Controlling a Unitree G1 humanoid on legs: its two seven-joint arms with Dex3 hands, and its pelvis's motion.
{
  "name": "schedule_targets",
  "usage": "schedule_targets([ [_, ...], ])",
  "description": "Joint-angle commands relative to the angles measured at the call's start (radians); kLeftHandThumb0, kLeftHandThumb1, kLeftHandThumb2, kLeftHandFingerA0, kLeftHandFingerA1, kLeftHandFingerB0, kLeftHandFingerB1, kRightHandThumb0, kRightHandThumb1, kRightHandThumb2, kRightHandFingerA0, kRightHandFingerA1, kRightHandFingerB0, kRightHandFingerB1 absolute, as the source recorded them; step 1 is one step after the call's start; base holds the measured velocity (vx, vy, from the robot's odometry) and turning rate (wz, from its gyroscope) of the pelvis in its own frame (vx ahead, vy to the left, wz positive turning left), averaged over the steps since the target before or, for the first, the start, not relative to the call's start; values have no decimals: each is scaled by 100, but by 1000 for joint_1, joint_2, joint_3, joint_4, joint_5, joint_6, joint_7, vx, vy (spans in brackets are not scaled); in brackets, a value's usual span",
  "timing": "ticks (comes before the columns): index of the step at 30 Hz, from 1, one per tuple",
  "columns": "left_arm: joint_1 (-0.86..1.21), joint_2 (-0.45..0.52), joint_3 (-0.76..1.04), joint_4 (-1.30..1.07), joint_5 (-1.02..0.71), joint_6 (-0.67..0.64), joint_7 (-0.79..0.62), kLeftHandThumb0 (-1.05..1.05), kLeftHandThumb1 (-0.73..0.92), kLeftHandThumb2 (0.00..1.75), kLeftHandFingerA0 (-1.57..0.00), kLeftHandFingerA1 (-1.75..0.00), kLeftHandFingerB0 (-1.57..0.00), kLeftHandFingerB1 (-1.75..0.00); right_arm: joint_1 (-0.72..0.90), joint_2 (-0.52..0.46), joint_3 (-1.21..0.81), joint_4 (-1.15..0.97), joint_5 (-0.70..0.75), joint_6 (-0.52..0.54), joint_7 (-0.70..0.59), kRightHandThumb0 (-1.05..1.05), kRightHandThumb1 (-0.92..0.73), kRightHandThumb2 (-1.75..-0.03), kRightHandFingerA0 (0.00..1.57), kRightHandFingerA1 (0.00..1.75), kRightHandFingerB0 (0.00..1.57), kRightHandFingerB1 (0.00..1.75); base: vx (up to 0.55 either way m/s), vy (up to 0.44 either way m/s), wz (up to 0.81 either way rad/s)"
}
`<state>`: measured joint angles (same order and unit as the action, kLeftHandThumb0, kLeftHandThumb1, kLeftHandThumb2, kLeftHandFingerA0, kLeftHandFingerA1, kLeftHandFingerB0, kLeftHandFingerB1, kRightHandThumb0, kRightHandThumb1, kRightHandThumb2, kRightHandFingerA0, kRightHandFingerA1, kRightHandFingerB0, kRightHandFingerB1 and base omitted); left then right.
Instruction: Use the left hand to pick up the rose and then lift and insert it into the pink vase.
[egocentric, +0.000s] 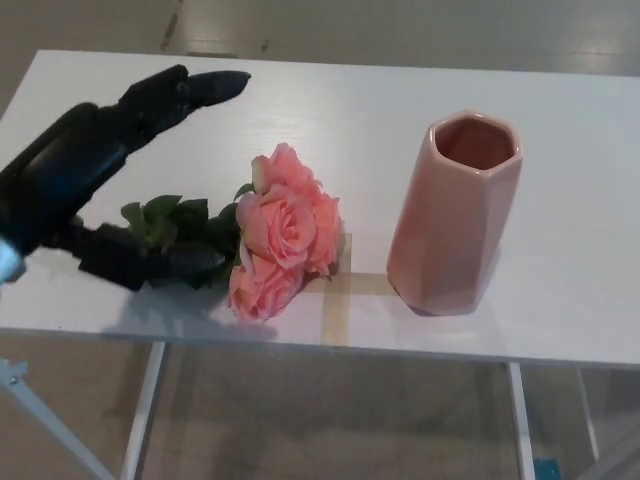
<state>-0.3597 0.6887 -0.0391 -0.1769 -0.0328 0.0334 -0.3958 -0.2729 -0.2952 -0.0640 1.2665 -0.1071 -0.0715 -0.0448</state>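
Rose (283, 232): laid flat on the white table (330, 110), pink blooms toward the middle, leaves and stem running off to the robot's left, well apart from the vase.
Pink vase (455, 212): stood upright to the right of the blooms, mouth open and nothing in it, base just beside a strip of tape (337, 290).
Left hand (105, 180): spread wide, nothing held. The upper fingers (195, 88) are reached out over the tabletop beyond the leaves, the thumb (150, 262) is sat low at the near side, so the leafy stem is bracketed between them.
Right hand: not seen at all.
Step in hand: pre-grasp, probably; no contact with the stem can be made out.
How it's best done: the stem should be pinched at the leafy part, not the blooms, since petals get crushed easily. A firm close is needed, as the heads are heavy and could swing the stem round once lifted.
Risk: stem end would need to be pointed down for the vase mouth.
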Motion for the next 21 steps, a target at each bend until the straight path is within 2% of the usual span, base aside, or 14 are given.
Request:
schedule_targets([
  [1, -83, 7, -109, 175, 308, 83, 124, -55, 43, 54, 0, -22, -8, -26, -11, -9, 0, 15, -1, 13, 11, -34, -66, -60, 63, 42, 57, 39, 0, 0, 0],
  [2, -89, 4, -132, 201, 340, 78, 140, -56, 37, 59, -3, -16, -9, -25, -11, -10, 2, 14, -4, 13, 11, -35, -66, -61, 63, 42, 56, 39, 0, 0, 0],
  [12, -143, -1, -246, 311, 450, 68, 161, -55, 37, 59, -2, -17, -9, -25, -7, -6, 2, 10, -1, 9, 19, -34, -66, -60, 63, 41, 57, 39, 0, 0, 0],
  [13, -151, -2, -255, 326, 459, 63, 166, -50, 34, 74, 0, -19, -8, -30, -9, -6, 5, 10, -4, 7, 19, -34, -66, -60, 63, 41, 57, 39, 0, 0, 0],
  [21, -195, -21, -320, 412, 512, 47, 181, -50, 34, 74, 0, -18, -8, -31, -8, -11, 13, 10, -7, 3, 23, -34, -66, -60, 62, 41, 57, 39, 0, 0, 0],
])
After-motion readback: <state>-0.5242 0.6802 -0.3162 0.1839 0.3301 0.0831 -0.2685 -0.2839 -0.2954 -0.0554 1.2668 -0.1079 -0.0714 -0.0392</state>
